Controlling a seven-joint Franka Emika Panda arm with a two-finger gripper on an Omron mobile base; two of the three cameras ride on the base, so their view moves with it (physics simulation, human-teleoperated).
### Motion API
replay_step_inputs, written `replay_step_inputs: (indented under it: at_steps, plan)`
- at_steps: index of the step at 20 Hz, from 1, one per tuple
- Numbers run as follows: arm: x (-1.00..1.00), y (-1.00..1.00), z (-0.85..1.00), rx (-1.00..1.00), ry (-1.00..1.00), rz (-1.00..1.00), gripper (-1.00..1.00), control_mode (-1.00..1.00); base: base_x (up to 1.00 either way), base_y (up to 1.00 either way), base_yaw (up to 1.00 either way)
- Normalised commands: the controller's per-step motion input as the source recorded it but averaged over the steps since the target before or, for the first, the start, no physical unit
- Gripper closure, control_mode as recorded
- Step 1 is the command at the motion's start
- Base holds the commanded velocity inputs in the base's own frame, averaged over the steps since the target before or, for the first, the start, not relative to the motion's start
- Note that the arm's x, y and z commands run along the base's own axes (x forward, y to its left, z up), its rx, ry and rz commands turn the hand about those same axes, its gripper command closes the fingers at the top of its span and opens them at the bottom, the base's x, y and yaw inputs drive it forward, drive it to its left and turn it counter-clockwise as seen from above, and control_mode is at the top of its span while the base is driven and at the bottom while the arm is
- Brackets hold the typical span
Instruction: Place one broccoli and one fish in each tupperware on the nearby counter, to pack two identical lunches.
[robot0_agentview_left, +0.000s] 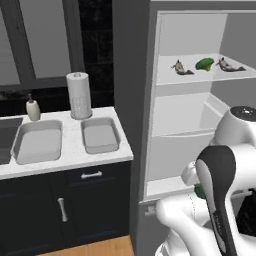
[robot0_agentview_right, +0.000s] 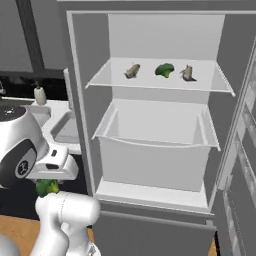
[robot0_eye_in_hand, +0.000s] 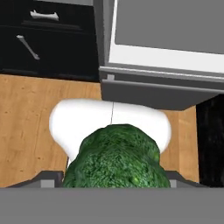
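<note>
My gripper (robot0_eye_in_hand: 116, 181) is shut on a green broccoli (robot0_eye_in_hand: 117, 159) that hides its fingertips, hanging low over the wooden floor in front of the open fridge. The same broccoli (robot0_agentview_right: 47, 187) peeks out beside my arm (robot0_agentview_left: 200, 191). On the fridge's upper shelf lie a fish (robot0_agentview_left: 181, 68), a second broccoli (robot0_agentview_left: 204, 63) and another fish (robot0_agentview_left: 227, 65). Two empty grey tupperware trays (robot0_agentview_left: 39, 141) (robot0_agentview_left: 100, 135) sit side by side on the marble counter (robot0_agentview_left: 75, 152), to the left of the fridge.
A paper towel roll (robot0_agentview_left: 79, 95) and a soap bottle (robot0_agentview_left: 33, 109) stand behind the trays. The dark sink (robot0_agentview_left: 6, 137) lies at the counter's far left. The fridge (robot0_agentview_right: 155, 125) stands open with a white drawer (robot0_agentview_right: 152, 150) below the shelf. Dark cabinets (robot0_agentview_left: 65, 205) run under the counter.
</note>
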Motion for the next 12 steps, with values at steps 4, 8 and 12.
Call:
replay_step_inputs:
  at_steps: [4, 8, 12]
  plan:
    - [0.00, 0.00, 0.00, 0.00, 0.00, 0.00, 1.00, 1.00, 0.00, 1.00, -0.01]
    - [0.00, 0.00, 0.00, 0.00, 0.00, 0.00, 1.00, 1.00, 0.00, 1.00, -0.06]
    - [0.00, 0.00, 0.00, 0.00, 0.00, 0.00, 1.00, 1.00, 0.17, 1.00, -0.08]
